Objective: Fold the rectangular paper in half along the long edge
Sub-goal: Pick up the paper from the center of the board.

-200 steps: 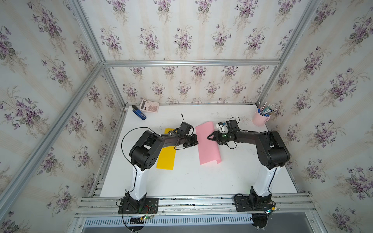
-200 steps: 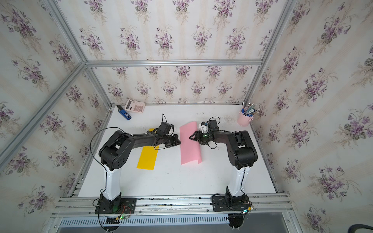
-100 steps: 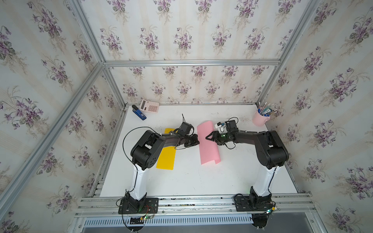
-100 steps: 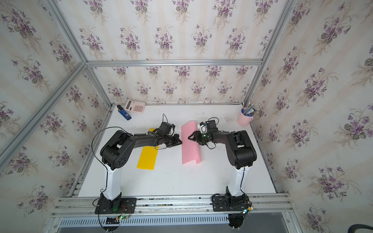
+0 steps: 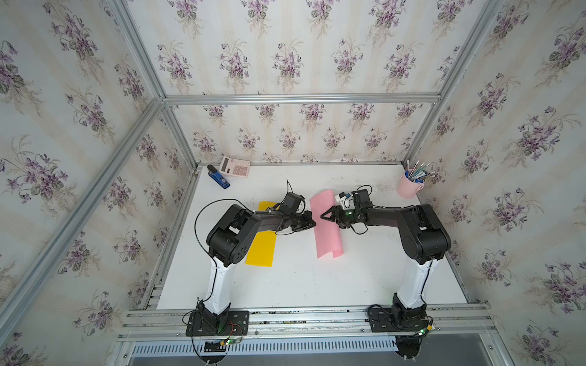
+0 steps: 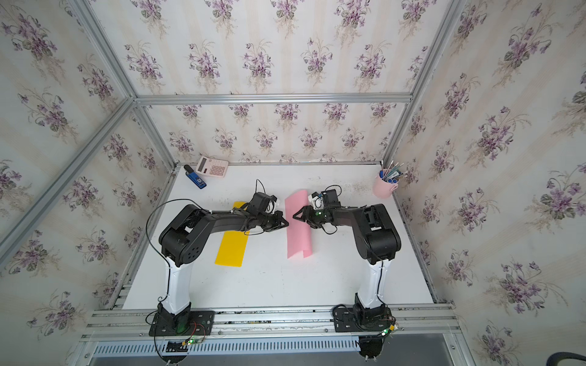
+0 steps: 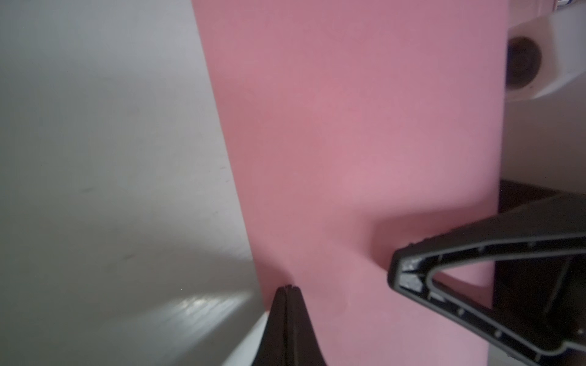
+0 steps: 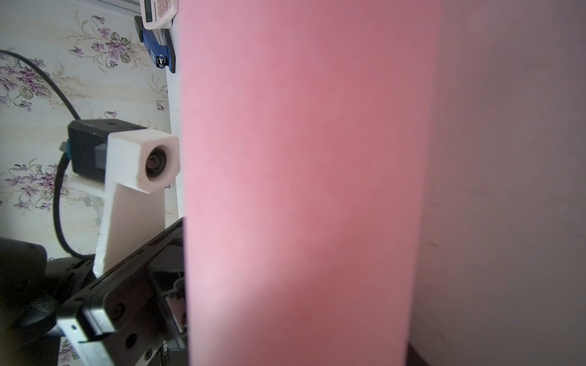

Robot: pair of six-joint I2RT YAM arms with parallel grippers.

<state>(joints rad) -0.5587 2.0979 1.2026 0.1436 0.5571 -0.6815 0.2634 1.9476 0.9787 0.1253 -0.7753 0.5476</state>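
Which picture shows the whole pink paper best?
Both top views: the whole pink paper shows, folded, near end curled. The left wrist view shows only part, with the left gripper shut on its edge. The right wrist view shows a blurry pink strip.

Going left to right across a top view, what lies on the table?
On the table: blue stapler → yellow paper → pink paper → pink pen cup.
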